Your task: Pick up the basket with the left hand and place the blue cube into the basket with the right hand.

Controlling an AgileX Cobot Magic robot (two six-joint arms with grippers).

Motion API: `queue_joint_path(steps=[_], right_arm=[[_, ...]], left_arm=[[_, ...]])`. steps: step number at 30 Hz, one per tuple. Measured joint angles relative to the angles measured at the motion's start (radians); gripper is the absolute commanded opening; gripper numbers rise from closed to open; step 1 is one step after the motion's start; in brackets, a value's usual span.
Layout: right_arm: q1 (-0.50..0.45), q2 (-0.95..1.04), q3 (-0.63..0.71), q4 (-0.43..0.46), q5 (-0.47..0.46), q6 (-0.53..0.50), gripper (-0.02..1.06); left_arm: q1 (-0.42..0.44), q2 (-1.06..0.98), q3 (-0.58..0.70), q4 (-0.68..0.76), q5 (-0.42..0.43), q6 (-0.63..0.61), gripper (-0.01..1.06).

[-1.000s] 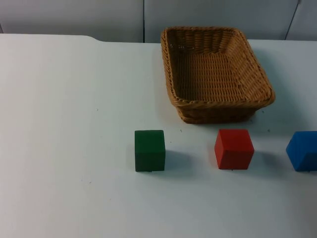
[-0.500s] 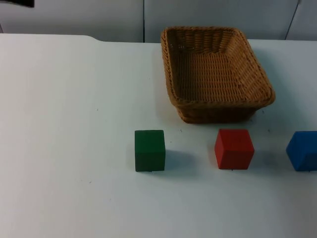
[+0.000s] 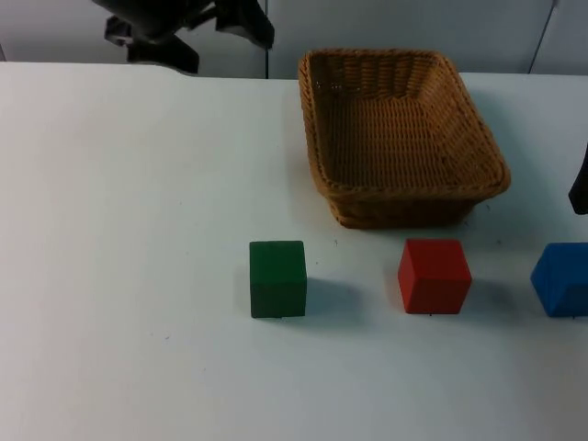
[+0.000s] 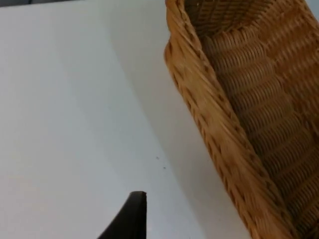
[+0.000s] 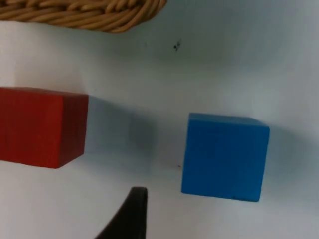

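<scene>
The left end effector (image 3: 188,37) is hanging above the far part of the tabletop (image 3: 119,230), beside the left rim of the wicker basket (image 3: 400,133) and apart from it, its fingers spread and holding nothing. The right end effector (image 3: 579,188) is showing as a dark shape at the tabletop's right edge, above the blue cube (image 3: 560,278), and I cannot tell whether its fingers are apart or together. The basket is sitting empty on the tabletop near the partition wall, and the blue cube is resting in front of it to the right, with the red cube (image 3: 434,275) near it and the green cube (image 3: 277,278) further left. The likely trouble: the basket's woven wall is sloping outward, so a shallow pinch on the rim could be slipping or tipping the basket as it lifts. On the right, a descent drifting toward the red cube could be nudging it or grabbing the wrong block, and a cube taken off-centre could be twisting loose.
</scene>
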Motion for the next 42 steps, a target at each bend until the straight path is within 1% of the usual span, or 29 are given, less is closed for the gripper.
queue_joint_path(steps=[3,4,8,9,12,16,20,25,33,37,42], right_arm=[[0.000,0.000,0.000,0.000,-0.002,0.000,1.01],[0.000,0.000,0.000,0.000,-0.002,0.000,1.01],[0.000,0.000,0.000,0.000,-0.005,0.000,1.01],[0.000,0.000,0.000,0.000,-0.005,0.000,1.01],[0.000,0.000,0.000,0.000,-0.005,0.000,1.01],[0.000,0.000,0.000,0.000,-0.005,0.000,1.01],[0.000,0.000,0.000,0.000,-0.005,0.000,1.01],[0.000,0.000,0.000,0.000,-0.005,0.000,1.01],[0.000,0.000,0.000,0.000,-0.010,0.000,1.01],[0.000,0.000,0.000,0.000,-0.013,0.000,1.01],[0.000,0.000,0.000,0.000,-0.020,0.000,1.01]], left_arm=[[-0.026,0.091,-0.089,0.000,0.042,-0.030,1.05],[-0.026,0.091,-0.089,0.000,0.042,-0.030,1.05],[-0.066,0.182,-0.191,0.004,0.090,-0.071,1.05],[-0.066,0.182,-0.191,0.004,0.090,-0.071,1.05],[-0.098,0.231,-0.251,0.006,0.107,-0.095,1.05],[-0.123,0.259,-0.278,0.017,0.112,-0.114,1.05],[-0.139,0.281,-0.278,0.027,0.112,-0.117,1.04],[-0.139,0.304,-0.278,0.037,0.116,-0.138,1.04],[-0.139,0.311,-0.278,0.024,0.122,-0.125,1.04],[-0.139,0.312,-0.278,0.022,0.112,-0.122,1.04],[-0.159,0.314,-0.278,0.020,0.070,-0.121,1.04]])
